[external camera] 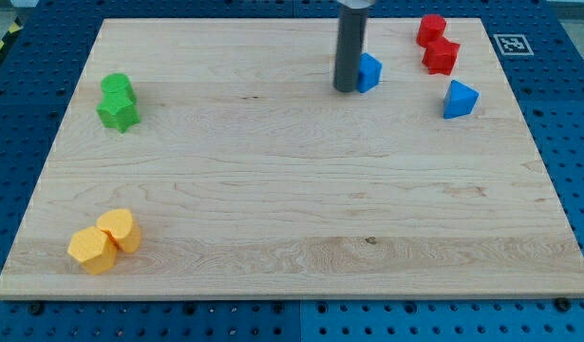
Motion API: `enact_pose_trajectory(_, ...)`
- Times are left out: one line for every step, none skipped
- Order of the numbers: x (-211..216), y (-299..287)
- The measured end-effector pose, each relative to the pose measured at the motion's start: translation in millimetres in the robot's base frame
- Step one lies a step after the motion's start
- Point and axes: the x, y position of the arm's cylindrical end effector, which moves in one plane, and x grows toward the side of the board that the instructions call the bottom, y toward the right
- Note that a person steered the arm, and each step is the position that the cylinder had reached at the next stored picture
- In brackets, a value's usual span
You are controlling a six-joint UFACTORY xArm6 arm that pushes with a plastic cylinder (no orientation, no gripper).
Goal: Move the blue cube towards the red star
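The blue cube sits near the view's top, right of centre. My tip is at the cube's left side, touching or nearly touching it; the rod hides the cube's left part. The red star lies to the cube's right, a little higher, at the view's top right. A second red block sits just above the star, touching it.
Another blue block lies below the red star. Two green blocks touch each other at the view's left. Two yellow blocks touch at the bottom left. The wooden board ends near the red blocks at the top right.
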Motion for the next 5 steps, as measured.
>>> enact_pose_trajectory(0.0,12.9)
enact_pose_trajectory(-7.8,0.9)
enact_pose_trajectory(-27.4,0.7)
enact_pose_trajectory(-27.5,-0.9)
enact_pose_trajectory(-29.4,-10.8)
